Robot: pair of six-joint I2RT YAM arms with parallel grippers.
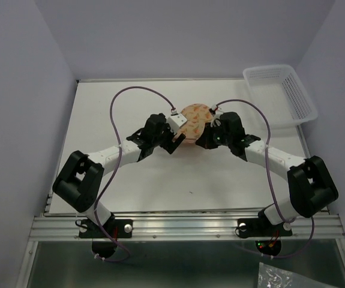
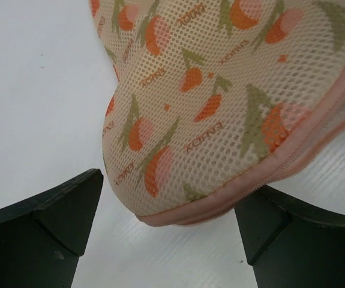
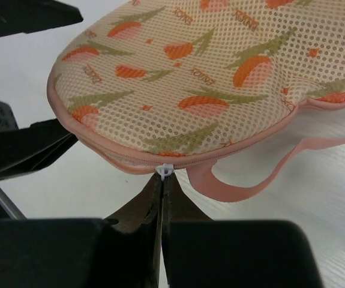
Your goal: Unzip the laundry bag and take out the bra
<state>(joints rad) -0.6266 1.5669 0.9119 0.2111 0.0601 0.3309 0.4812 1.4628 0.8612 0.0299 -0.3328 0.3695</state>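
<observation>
The laundry bag [image 1: 192,122] is a pink mesh pouch with orange print held up by its zip pull between my two grippers. It fills the left wrist view [image 2: 220,96] and the right wrist view [image 3: 196,78], its zip closed along the pink trim. My left gripper [image 2: 169,231] is open, its fingers on either side of the bag's near lobe. My right gripper [image 3: 162,180] is shut on the small white zip pull [image 3: 164,171] at the bag's edge. A pink loop strap [image 3: 250,180] hangs beside it. The bra is hidden.
A white plastic lattice basket [image 1: 280,93] stands at the back right of the white table [image 1: 130,180]. Purple cables arc above both arms.
</observation>
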